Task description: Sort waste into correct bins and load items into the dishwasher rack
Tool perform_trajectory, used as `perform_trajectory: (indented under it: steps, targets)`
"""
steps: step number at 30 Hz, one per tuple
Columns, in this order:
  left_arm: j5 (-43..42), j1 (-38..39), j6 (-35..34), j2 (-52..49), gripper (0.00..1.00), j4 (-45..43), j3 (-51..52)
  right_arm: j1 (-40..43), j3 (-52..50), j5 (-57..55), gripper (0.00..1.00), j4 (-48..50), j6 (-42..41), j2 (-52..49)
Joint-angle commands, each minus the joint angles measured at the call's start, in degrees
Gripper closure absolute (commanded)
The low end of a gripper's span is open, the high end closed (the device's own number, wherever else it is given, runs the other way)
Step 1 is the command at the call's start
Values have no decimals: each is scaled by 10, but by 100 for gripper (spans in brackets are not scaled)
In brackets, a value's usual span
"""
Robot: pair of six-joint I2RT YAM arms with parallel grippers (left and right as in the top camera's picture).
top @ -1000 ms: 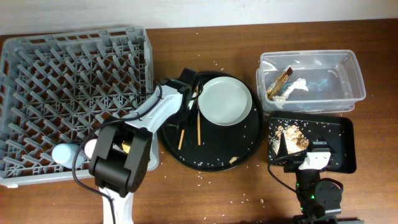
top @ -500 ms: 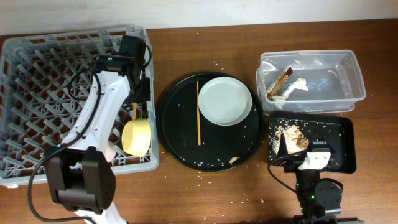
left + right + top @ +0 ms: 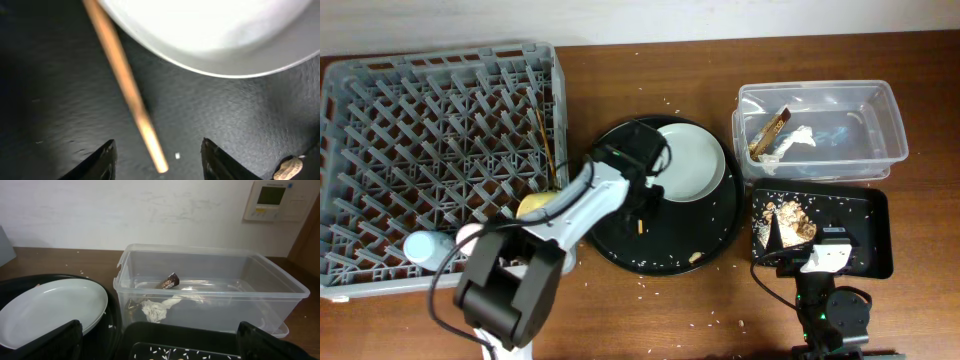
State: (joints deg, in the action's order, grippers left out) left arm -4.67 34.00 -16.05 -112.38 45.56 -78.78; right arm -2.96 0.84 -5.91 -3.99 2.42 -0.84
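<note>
Left jaws back from rack [image 3: 380, 120], open astride chopstick [image 3: 127, 90].

A large round black tray [image 3: 670, 240] sits on the brown wooden worktop [image 3: 650, 75]. White rice grains [image 3: 728, 205] are scattered over the tray's floor, thickest toward its right side and its near edge. More grains lie on the bare wood just off the tray's near rim, and a few lie beyond its far rim. Behind the tray, past the worktop's far edge, rises a white wall [image 3: 125, 210]. High on that wall, off to the tray's right, hangs a white control panel [image 3: 272, 200] with a small greenish display.
</note>
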Motion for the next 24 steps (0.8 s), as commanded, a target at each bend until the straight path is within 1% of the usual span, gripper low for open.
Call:
perform_trajectory:
  steps: [1, 3, 4, 6, 7, 8, 9, 10, 12, 13, 14, 16, 18, 19, 20, 21, 22, 23, 24]
  targets:
    - [69, 45, -3, -36, 62, -4, 2, 4, -5, 1, 2, -1, 2, 4]
    - [69, 34, -39, -37, 62, 1, 2, 4, -5, 1, 2, -1, 2, 4]
    - [54, 21, -39, -38, 62, 4, 2, 4, -5, 1, 2, -1, 2, 4]
    - [27, 0, -39, -49, 66, 5, 2, 4, -5, 1, 2, -1, 2, 4]
    - [25, -1, -39, -49, 70, 5, 2, 4, -5, 1, 2, -1, 2, 4]
    - [25, -1, -38, -49, 80, 14, -7, 4, -5, 1, 2, -1, 2, 4]
    - [38, -1, -38, -49, 88, 39, -25, 4, -5, 1, 2, -1, 2, 4]
    - [67, -1, -36, -48, 100, 75, -51, 4, -5, 1, 2, -1, 2, 4]
    - [120, -5, -37, -47, 100, 218, -188, 4, -5, 1, 1, -1, 2, 4]
    - [137, -13, -37, -43, 100, 274, -254, 4, -5, 1, 2, -1, 2, 4]
    - [167, -34, -37, -35, 100, 336, -351, 4, -5, 1, 2, -1, 2, 4]
    - [228, -74, -37, -22, 100, 393, -432, 4, -5, 1, 2, -1, 2, 4]
    - [240, -140, -41, -18, 100, 435, -430, 4, -5, 1, 2, -1, 2, 4]
    - [227, -184, -41, -18, 99, 441, -410, 4, -5, 1, 2, -1, 2, 4]
    - [198, -207, -41, -18, 99, 428, -387, 4, -5, 1, 2, -1, 2, 4]
    - [173, -223, -40, -18, 99, 399, -344, 4, -5, 1, 1, -1, 2, 4]
    - [173, -226, -40, -18, 99, 357, -290, 4, -5, 1, 2, -1, 2, 4]
    - [168, -224, -25, -18, 99, 301, -233, 4, -5, 1, 2, -1, 2, 4]
    - [149, -224, 6, -18, 100, 268, -199, 4, -5, 1, 2, -1, 2, 4]
